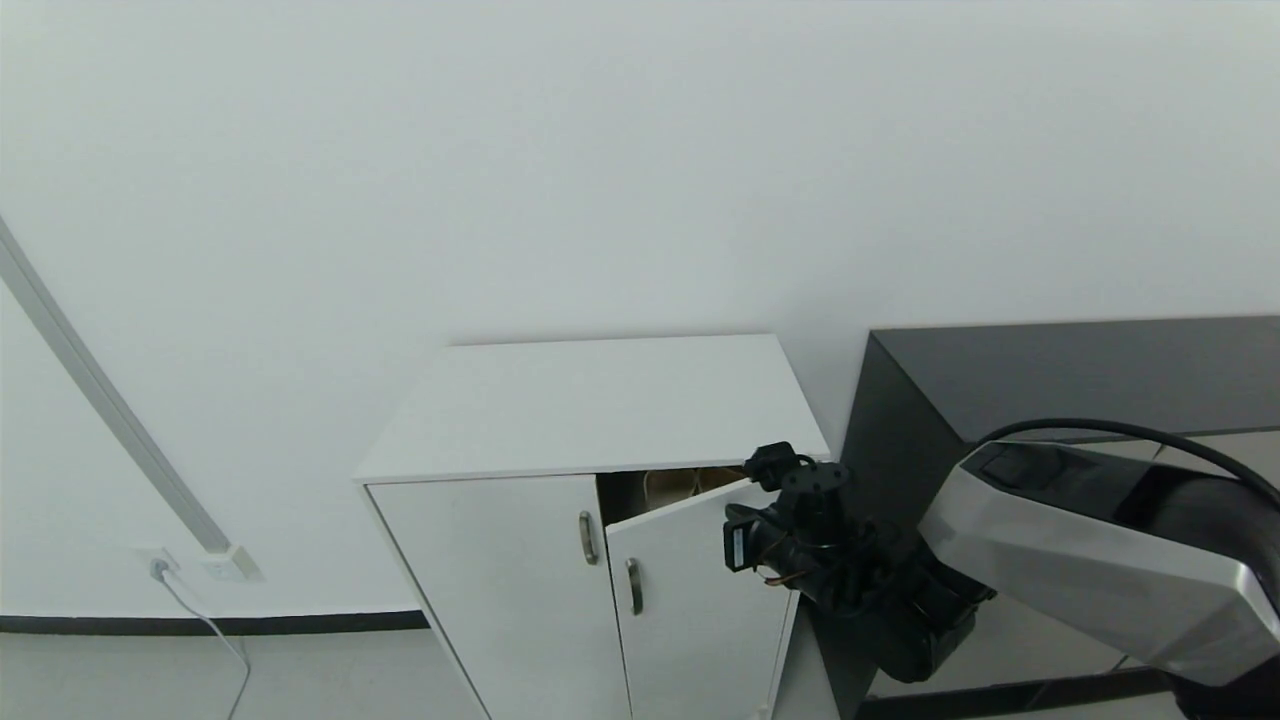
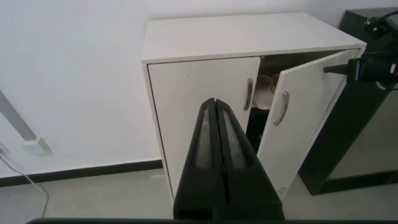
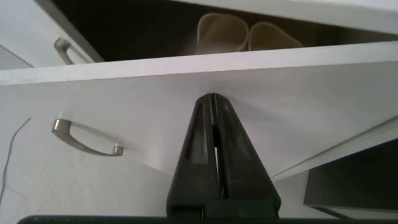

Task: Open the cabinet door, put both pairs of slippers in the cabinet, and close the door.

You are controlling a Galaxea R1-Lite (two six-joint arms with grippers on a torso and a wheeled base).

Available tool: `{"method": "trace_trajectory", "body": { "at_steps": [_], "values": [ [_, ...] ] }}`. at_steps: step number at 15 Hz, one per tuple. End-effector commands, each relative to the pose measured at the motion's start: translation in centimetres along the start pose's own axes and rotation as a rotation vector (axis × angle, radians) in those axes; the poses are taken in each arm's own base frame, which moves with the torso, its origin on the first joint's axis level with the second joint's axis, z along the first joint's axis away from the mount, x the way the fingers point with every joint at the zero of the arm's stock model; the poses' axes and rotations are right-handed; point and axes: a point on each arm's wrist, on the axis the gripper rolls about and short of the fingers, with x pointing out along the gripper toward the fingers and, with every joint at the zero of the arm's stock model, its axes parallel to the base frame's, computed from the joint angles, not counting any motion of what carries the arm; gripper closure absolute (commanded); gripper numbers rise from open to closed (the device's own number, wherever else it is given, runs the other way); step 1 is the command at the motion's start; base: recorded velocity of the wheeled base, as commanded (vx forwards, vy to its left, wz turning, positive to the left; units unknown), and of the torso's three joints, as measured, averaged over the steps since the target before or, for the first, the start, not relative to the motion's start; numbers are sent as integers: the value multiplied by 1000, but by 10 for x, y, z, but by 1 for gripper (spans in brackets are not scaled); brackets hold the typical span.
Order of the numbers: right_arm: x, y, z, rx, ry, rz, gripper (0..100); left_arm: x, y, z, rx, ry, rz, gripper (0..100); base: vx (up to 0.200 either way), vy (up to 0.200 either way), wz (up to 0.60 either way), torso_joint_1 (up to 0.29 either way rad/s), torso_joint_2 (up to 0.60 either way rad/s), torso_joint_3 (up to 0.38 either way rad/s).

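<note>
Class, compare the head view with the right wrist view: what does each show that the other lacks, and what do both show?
Head view alone: the wall socket, the grey strip slanting down the wall, and the flat cabinet top. Right wrist view alone: the right gripper with its fingers pressed together, tips at the front of the right door just below its upper edge. Both: the right door ajar, its handle, and beige slippers in the gap behind it.

No lettering, label, number or sign can be read anywhere, whether on the cabinet point(image 1: 590, 405) or the wall point(image 1: 600, 150).
</note>
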Motion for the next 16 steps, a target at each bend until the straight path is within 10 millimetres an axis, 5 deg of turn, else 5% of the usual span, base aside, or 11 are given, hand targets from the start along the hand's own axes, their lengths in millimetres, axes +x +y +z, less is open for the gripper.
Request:
{"method": "trace_trajectory", "body": {
  "at_steps": [1, 16],
  "values": [
    [8, -5, -1, 4, -4, -12, 100, 0, 0, 0, 0, -1, 0, 100, 0, 0, 0, 0, 0, 0],
    [26, -19, 6, 18, -28, -45, 100, 0, 0, 0, 0, -1, 0, 100, 0, 0, 0, 0, 0, 0]
  ]
}}
